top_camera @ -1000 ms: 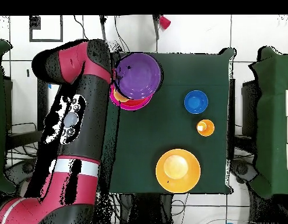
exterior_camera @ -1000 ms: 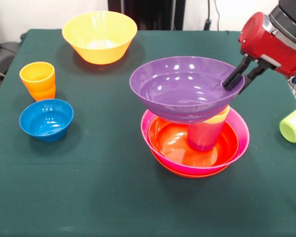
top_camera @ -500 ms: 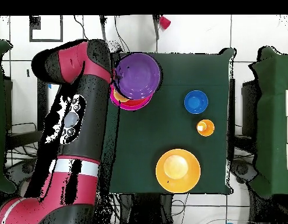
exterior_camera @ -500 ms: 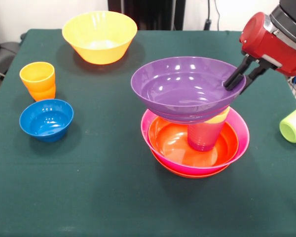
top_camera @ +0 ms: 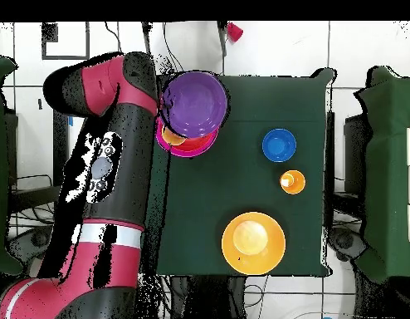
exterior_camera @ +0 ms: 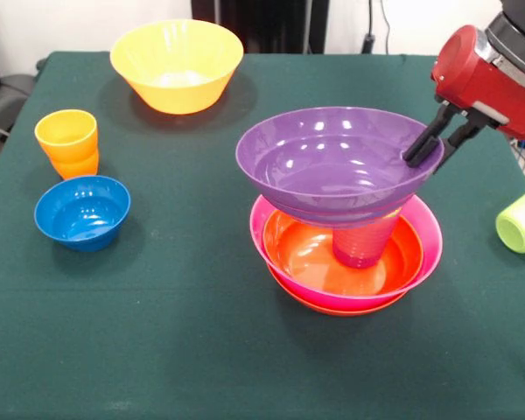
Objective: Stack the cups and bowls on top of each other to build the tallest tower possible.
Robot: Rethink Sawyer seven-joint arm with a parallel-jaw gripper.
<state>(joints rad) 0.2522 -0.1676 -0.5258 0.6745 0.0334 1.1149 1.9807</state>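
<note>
My gripper (exterior_camera: 431, 147) is shut on the right rim of the wide purple bowl (exterior_camera: 332, 162), with one finger inside and one outside. The bowl rests, slightly tilted, over a pinkish-red cup (exterior_camera: 360, 247), whose top it hides. The cup stands in a red-orange bowl (exterior_camera: 306, 254) nested in the pink bowl (exterior_camera: 430, 248), with another red-orange bowl (exterior_camera: 332, 308) beneath. In the overhead view the purple bowl (top_camera: 194, 101) covers most of the pink bowl (top_camera: 185, 149), beside my arm (top_camera: 117, 158).
A large yellow-orange bowl (exterior_camera: 176, 63) stands at the far left. An orange cup (exterior_camera: 66, 142) and a small blue bowl (exterior_camera: 81, 211) are at the left. A lime green cup (exterior_camera: 520, 220) lies at the right edge.
The gripper and the purple bowl have shifted slightly right and down. The bowl now covers the yellow cup rim that showed under it before.
</note>
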